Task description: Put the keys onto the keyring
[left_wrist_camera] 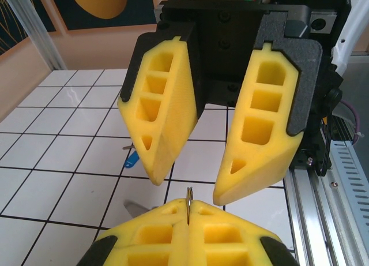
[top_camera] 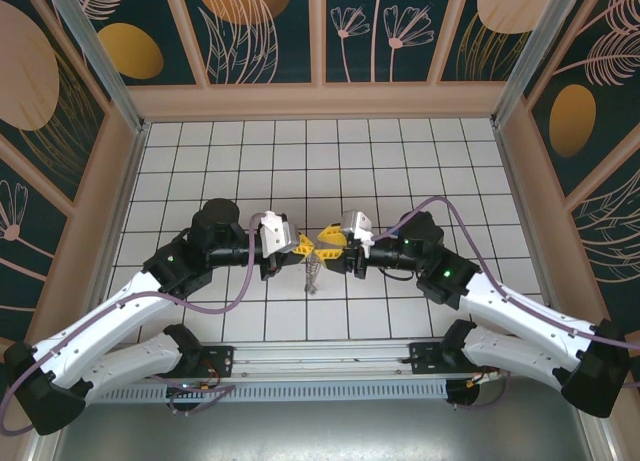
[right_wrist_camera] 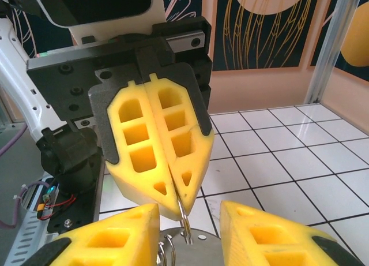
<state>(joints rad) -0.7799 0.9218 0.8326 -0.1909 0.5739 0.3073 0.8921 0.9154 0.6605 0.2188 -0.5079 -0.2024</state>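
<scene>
My left gripper (top_camera: pixel 297 248) is shut on the keyring (left_wrist_camera: pixel 188 198), a thin metal split ring standing edge-up between its yellow fingertips. In the right wrist view the ring (right_wrist_camera: pixel 185 227) hangs out of the left gripper (right_wrist_camera: pixel 183 205), with a silvery metal tag (right_wrist_camera: pixel 199 251) and smaller rings under it. From above, a silvery chain-like piece (top_camera: pixel 313 273) dangles below the two grippers. My right gripper (top_camera: pixel 330 247) faces the left one tip to tip and is open, its fingers (left_wrist_camera: pixel 253 162) apart on either side of the ring. A blue-headed key (left_wrist_camera: pixel 131 158) lies on the tiles beyond.
The floor is white tile with dark grid lines (top_camera: pixel 320 151), boxed in by patterned walls with a wooden skirting (top_camera: pixel 320 101). An aluminium rail (top_camera: pixel 320 359) runs along the near edge, between the arm bases.
</scene>
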